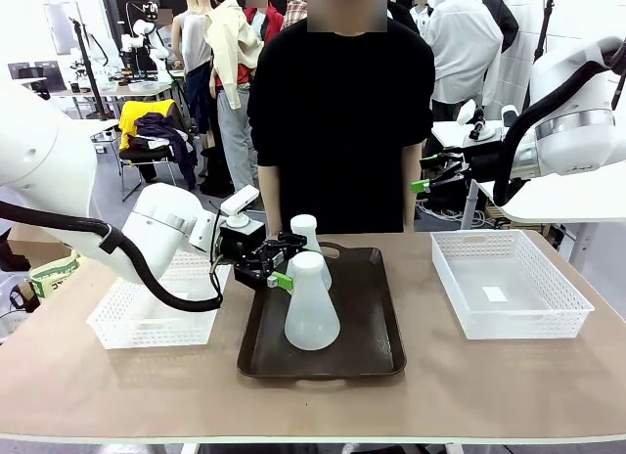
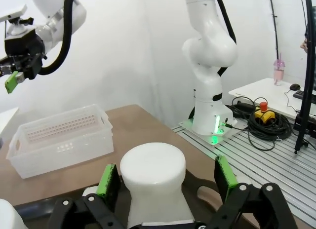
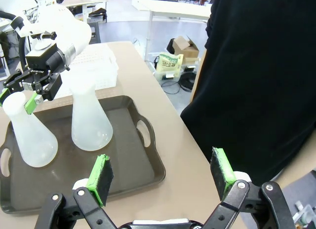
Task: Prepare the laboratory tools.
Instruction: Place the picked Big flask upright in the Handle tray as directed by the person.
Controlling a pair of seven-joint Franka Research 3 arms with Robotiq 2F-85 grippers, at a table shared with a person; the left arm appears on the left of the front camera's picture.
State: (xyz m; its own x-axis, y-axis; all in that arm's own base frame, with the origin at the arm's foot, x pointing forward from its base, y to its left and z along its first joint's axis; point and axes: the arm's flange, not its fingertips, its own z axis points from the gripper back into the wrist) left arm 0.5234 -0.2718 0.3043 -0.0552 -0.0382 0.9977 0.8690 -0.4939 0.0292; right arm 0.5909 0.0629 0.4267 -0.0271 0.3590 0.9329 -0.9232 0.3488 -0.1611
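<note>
Two flasks stand on the dark tray (image 1: 377, 351) in the middle of the desk (image 1: 509, 385).

The left gripper (image 1: 279, 268) has its fingers apart around the neck of the near flask (image 1: 311, 302), not squeezing it. The far flask (image 1: 305, 229) stands just behind it, toward the tray's far edge. The right gripper (image 1: 423, 175) hangs high over the desk's far right side, fingers apart, holding nothing.

- My near flask (image 1: 312, 305): translucent white plastic, conical with a wide round base and narrow neck, standing upright on the dark brown tray (image 1: 377, 322), toward its left-middle.
- My far flask (image 1: 306, 229): same make, upright on that tray just behind the near one, partly hidden by it.
</note>
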